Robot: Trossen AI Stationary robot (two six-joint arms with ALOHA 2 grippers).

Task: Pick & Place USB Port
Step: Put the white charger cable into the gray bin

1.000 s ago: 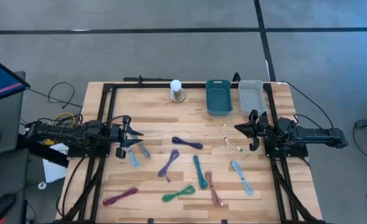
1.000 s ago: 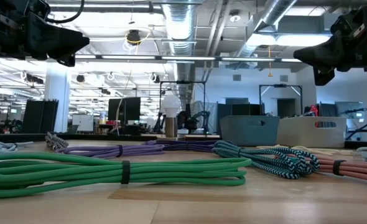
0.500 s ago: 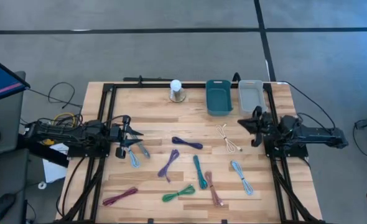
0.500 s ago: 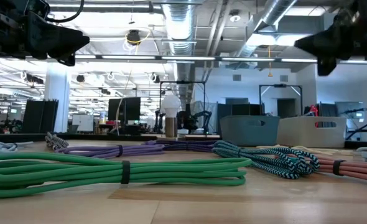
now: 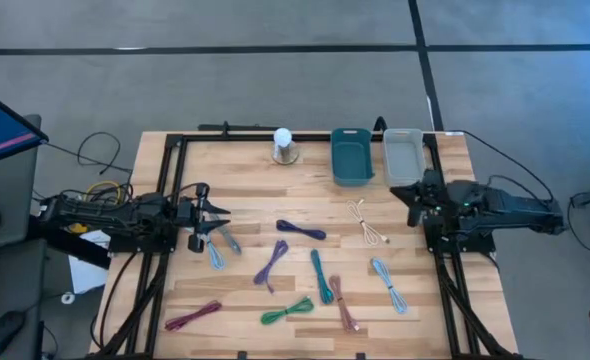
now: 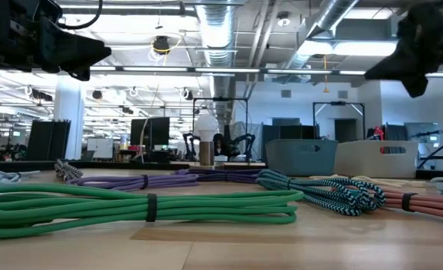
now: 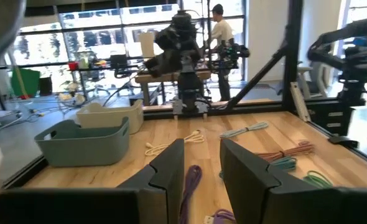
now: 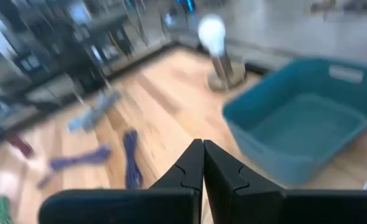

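Several bundled USB cables lie flat on the wooden table: dark purple [image 5: 301,230], violet [image 5: 271,265], teal [image 5: 321,277], green [image 5: 287,311], pink [image 5: 343,303], light blue [image 5: 388,284], cream [image 5: 368,222], maroon [image 5: 193,316], and a pale blue one [image 5: 215,250] just beside my left gripper. My left gripper [image 5: 220,222] [image 7: 202,165] hovers open at the table's left side and holds nothing. My right gripper [image 5: 403,203] [image 8: 203,163] hangs above the right side, near the grey bin, shut and empty, pointing toward the teal bin [image 8: 301,134].
A teal bin [image 5: 352,155] and a grey bin [image 5: 403,155] stand at the far edge, right of centre. A white bulb-shaped object [image 5: 284,145] on a round base sits to their left. Black frame rails [image 5: 170,250] run along the table's sides.
My right gripper has drawn back toward the table's right edge and turned toward the far edge, so that it now faces the teal bin. The cables lie where they were.
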